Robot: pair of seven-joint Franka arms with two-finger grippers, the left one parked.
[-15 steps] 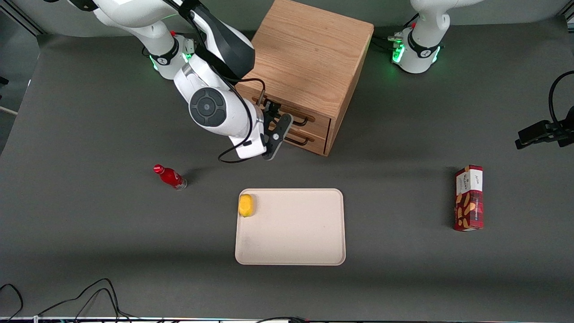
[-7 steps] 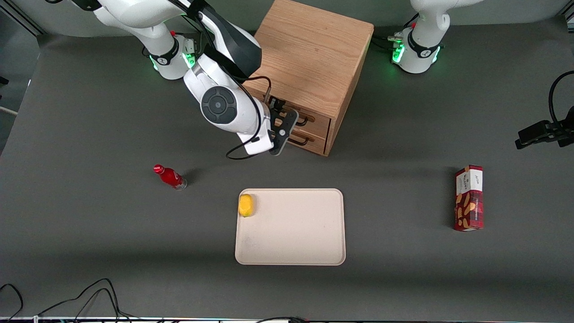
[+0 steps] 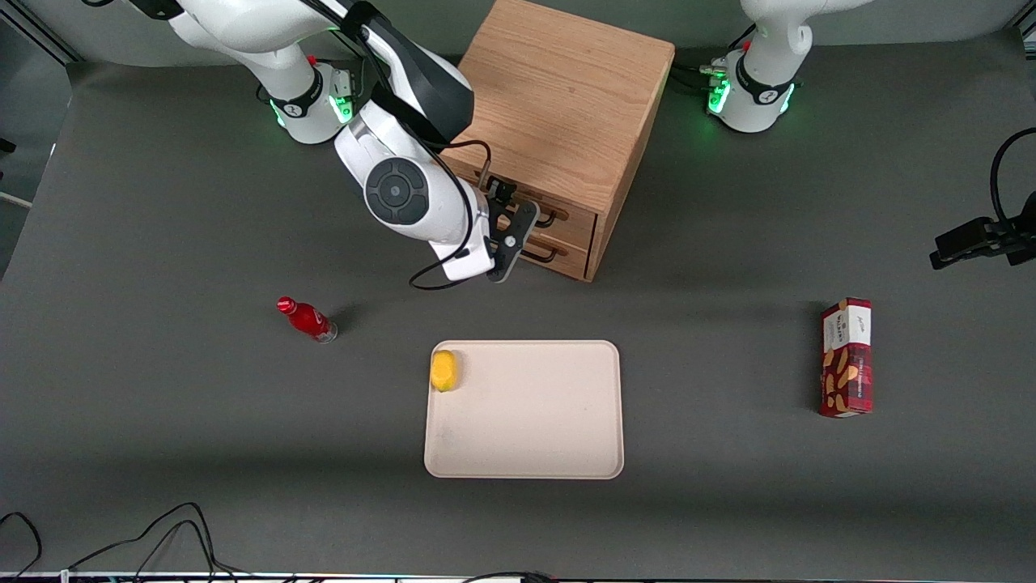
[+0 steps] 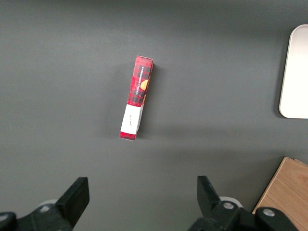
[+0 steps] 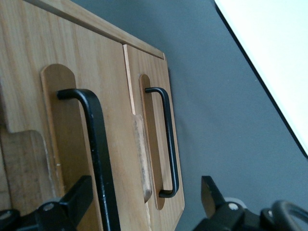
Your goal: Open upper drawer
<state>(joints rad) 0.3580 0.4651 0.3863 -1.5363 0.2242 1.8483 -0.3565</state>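
Observation:
The oak cabinet faces the front camera at a slant. Its upper drawer sits flush, closed, above the bottom drawer. My right gripper hovers open right in front of the drawer fronts. In the right wrist view the upper drawer's black wire handle runs down between the gripper's fingertips, close beside one finger and not clamped. The bottom drawer's handle stands beside it. The arm hides part of both handles in the front view.
A cream tray with a yellow fruit at its corner lies nearer the front camera. A red bottle lies toward the working arm's end. A red snack box lies toward the parked arm's end. Cables trail at the front edge.
The right arm has moved only a little, keeping the open gripper at the drawer fronts; in the last half second it has hardly shifted. The drawers have not moved.

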